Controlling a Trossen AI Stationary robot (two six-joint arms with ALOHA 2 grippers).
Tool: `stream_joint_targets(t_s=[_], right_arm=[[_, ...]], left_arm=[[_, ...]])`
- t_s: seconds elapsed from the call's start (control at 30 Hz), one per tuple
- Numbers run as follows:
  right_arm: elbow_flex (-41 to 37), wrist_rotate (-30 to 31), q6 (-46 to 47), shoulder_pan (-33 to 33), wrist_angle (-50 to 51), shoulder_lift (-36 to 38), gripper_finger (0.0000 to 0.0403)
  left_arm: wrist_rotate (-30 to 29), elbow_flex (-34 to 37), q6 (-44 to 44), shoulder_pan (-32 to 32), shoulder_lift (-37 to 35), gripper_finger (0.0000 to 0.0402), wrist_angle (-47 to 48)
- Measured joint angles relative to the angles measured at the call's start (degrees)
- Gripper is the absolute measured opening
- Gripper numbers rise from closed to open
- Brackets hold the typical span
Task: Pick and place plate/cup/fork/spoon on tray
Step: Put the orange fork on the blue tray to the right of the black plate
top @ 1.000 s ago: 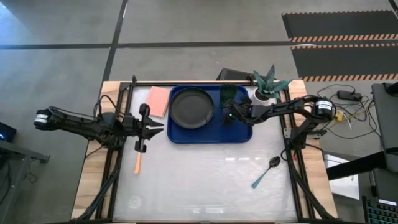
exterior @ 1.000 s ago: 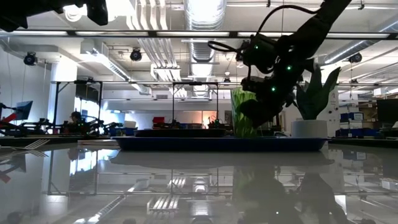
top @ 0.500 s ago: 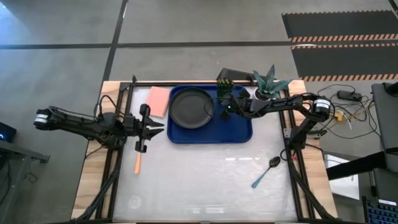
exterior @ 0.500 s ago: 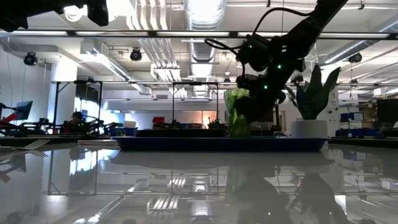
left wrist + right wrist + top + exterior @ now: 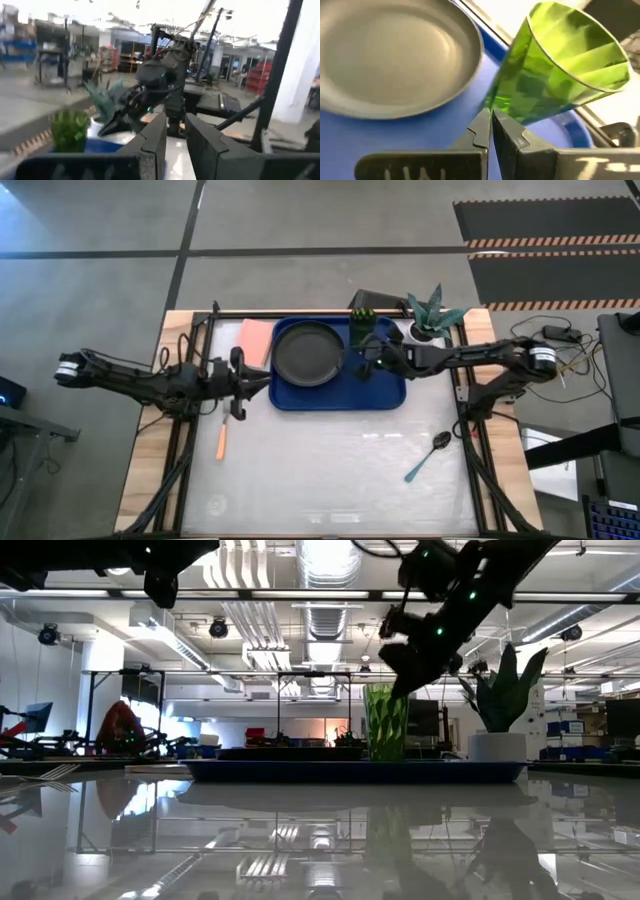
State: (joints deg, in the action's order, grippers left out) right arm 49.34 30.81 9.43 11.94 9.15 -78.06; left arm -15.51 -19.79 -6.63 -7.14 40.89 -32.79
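From above, we see the blue tray point(image 5: 338, 380) near the far edge of the table with the black plate point(image 5: 308, 352) seated on its left half and the green cup point(image 5: 362, 327) standing at its far right corner. Both sit inside the rim, so those two items look done. The right gripper point(image 5: 374, 363) hangs over the tray just in front of the cup, no longer against it. Half a second ago the cup was against its fingers and tilted; now the cup stands free. The fork point(image 5: 222, 441) lies on the table off the tray's left side, and the left gripper point(image 5: 240, 380) has slid closer to the tray than before, above the fork's tine end; we judge it is lining up for that pick. The spoon point(image 5: 428, 456) waits well apart on the right.

At table height, we see the cup point(image 5: 386, 722) upright on the tray point(image 5: 356, 770), while the right gripper point(image 5: 415, 655) has lifted clear above it. A second ago it was pressed against the leaning cup.

From the left wrist, the two fingers point(image 5: 156, 145) stand a narrow gap apart with nothing between them; the cup point(image 5: 70, 131) shows far off beside the right arm.

From the right wrist, the fingers point(image 5: 481, 131) are pressed together and empty, with the cup point(image 5: 560, 65) just beyond them and the plate point(image 5: 395, 55) beside it on the tray point(image 5: 420, 135).
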Motion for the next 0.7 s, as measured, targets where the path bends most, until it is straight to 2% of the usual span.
stream_joint_targets(t_s=[0.1, 0.27, 0.33, 0.43, 0.57, 0.7], right_arm=[[0.0, -2.6, 2.1, -2.3, 4.2, 4.3, 0.0009], [0.0, -4.8, 8.0, -7.9, 11.0, 11.7, 0.0009], [0.0, -8.8, 11.7, -10.0, 13.1, 14.2, 0.0009], [0.0, -17.9, 17.2, -12.9, 14.5, 16.9, 0.0009], [-0.1, -24.9, 22.0, -17.8, 14.7, 18.0, 0.0009], [-0.1, -28.5, 29.3, -22.5, 17.3, 18.0, 0.0009]], left_arm=[[-4.0, -0.6, -7.4, 0.0, 1.4, 0.0054, 4.3], [-9.4, -5.1, -23.1, 0.0, 5.2, 0.0054, 26.7], [-9.7, -7.4, -29.1, 0.0, 7.3, 0.0054, 35.1], [-10.0, -11.1, -34.9, 0.0, 11.3, 0.0054, 45.4], [-7.8, -16.5, -41.3, 0.0, 17.0, 0.0054, 59.2], [-0.9, -21.4, -49.3, -0.1, 21.5, 0.0054, 75.4]])
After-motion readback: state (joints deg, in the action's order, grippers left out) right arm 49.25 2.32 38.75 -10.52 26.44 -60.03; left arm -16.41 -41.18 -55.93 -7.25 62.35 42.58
